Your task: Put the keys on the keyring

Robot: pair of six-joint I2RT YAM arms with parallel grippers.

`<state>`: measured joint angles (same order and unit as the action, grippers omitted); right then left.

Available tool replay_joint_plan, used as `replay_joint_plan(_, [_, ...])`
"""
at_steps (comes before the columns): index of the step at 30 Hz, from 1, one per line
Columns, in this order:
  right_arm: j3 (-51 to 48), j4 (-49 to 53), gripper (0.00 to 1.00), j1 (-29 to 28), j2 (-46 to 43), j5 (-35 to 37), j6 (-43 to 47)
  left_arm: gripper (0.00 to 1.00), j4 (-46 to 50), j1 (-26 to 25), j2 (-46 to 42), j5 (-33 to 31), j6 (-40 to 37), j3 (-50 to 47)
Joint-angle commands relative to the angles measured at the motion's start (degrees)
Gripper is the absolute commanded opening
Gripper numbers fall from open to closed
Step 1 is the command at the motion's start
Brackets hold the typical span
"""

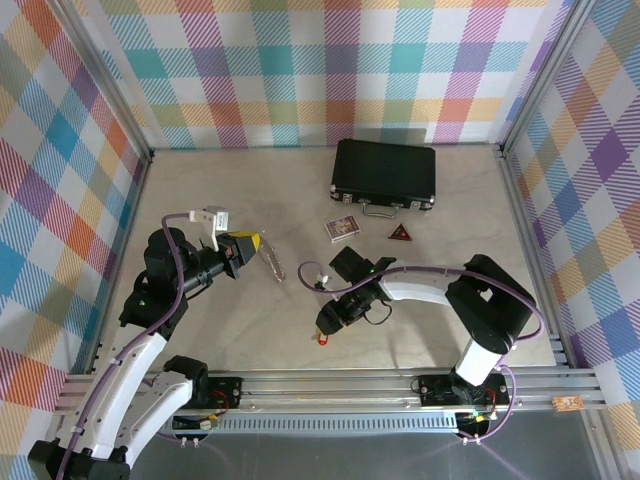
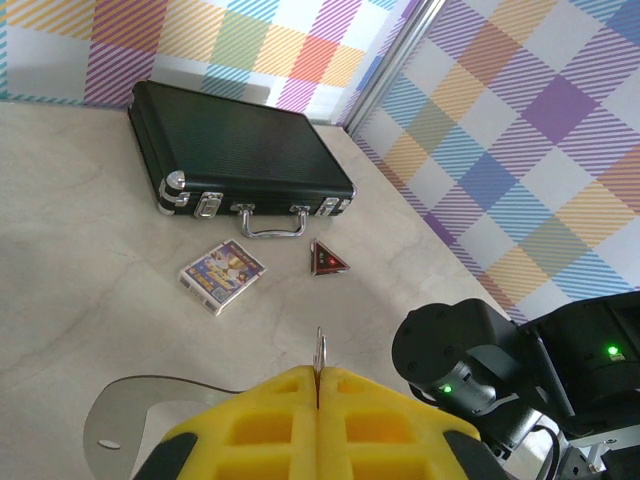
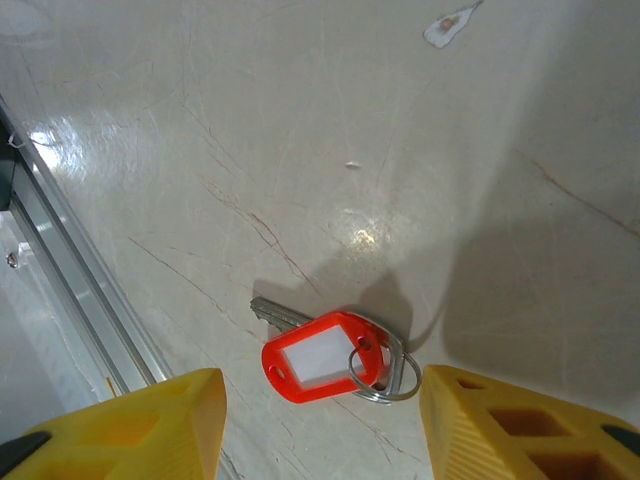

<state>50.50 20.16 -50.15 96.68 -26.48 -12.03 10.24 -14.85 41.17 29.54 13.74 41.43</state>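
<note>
Keyring overhead, pinched in the left gripper; right gripper hovers over the key. Left wrist: fingers pressed together on its rim. Right wrist: jaws spread astride the flat-lying key; closing may skid it away.

Pastel plaid walls enclosed a pale, scuffed marble-look bench, with an aluminium rail along its near edge.
</note>
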Motion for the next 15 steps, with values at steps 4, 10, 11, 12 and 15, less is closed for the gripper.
replay_joint_plan(4, [-0.84, -0.16, 0.53, -1.59, -2.33, -1.64, -2.09, 0.00, -3.86, 0.95, -1.00, 1.02, 0.57, -0.42])
replay_joint_plan(10, [-1.28, -1.49, 0.53, -2.45, -2.48, -2.44, -3.48, 0.00, -4.06, 0.97, -1.03, 1.27, 0.71, -0.47])
replay_joint_plan(11, [-1.28, -1.66, 0.53, -2.56, -2.53, -2.44, -3.61, 0.00, -4.10, 0.95, -1.08, 1.26, 0.76, -0.48])
replay_joint_plan(12, [-1.28, -1.76, 0.53, -2.62, -2.73, -2.51, -3.61, 0.00, -4.16, 0.90, -1.00, 1.23, 0.71, -0.56])
replay_joint_plan(15, [-1.27, -1.80, 0.52, -2.77, -2.90, -2.61, -3.78, 0.00, -4.20, 0.95, -1.02, 1.31, 0.81, -0.56])
